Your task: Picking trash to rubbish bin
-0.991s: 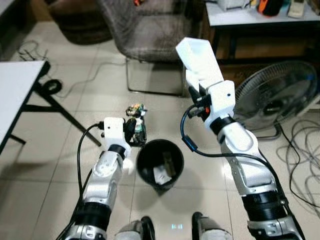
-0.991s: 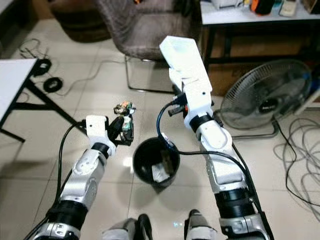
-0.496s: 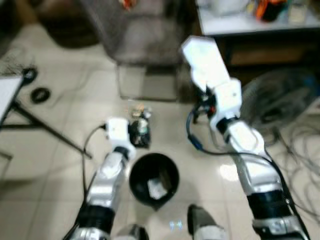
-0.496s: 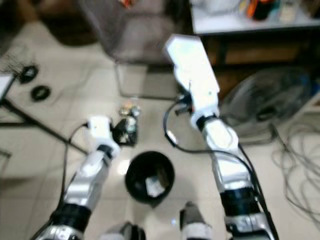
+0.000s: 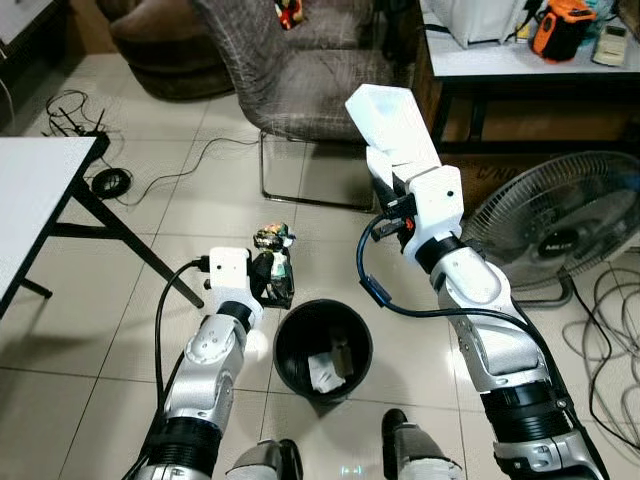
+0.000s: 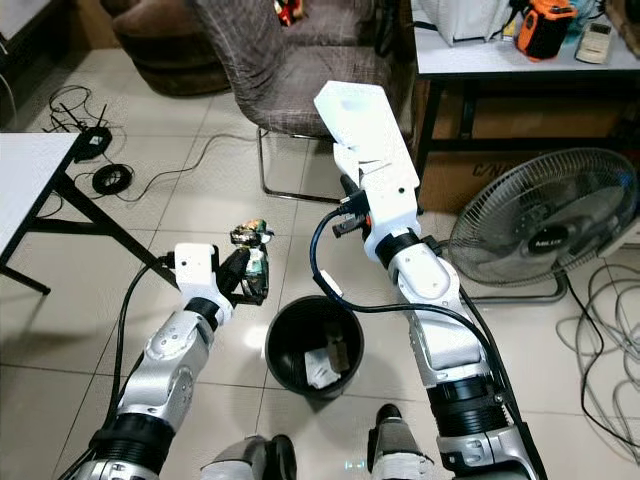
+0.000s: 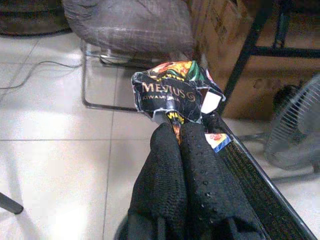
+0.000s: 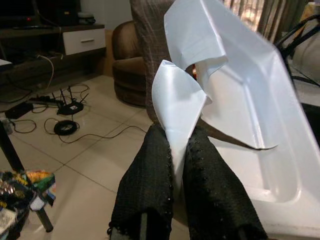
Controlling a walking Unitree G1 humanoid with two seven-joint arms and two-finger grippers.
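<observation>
A black round rubbish bin [image 5: 322, 346] stands on the tiled floor between my arms, with a few scraps of trash [image 5: 327, 368] inside. My left gripper [image 7: 176, 134] is shut on a crumpled dark cigarette pack [image 7: 170, 91], held just left of and above the bin's rim [image 5: 272, 262]. My right gripper [image 8: 174, 145] is shut on a white foam tray [image 5: 391, 121] with a torn, folded edge. That tray is raised high behind the bin, in front of the chair.
A grey woven chair [image 5: 300, 70] on metal legs stands behind the bin. A floor fan [image 5: 560, 225] and loose cables [image 5: 615, 320] lie at the right. A white table [image 5: 35, 200] with black legs is at the left. A desk [image 5: 530, 55] stands at the back right.
The camera swung and blurred, then settled back. Both grippers keep their holds; the cigarette pack and the foam tray sit much as before relative to the bin.
</observation>
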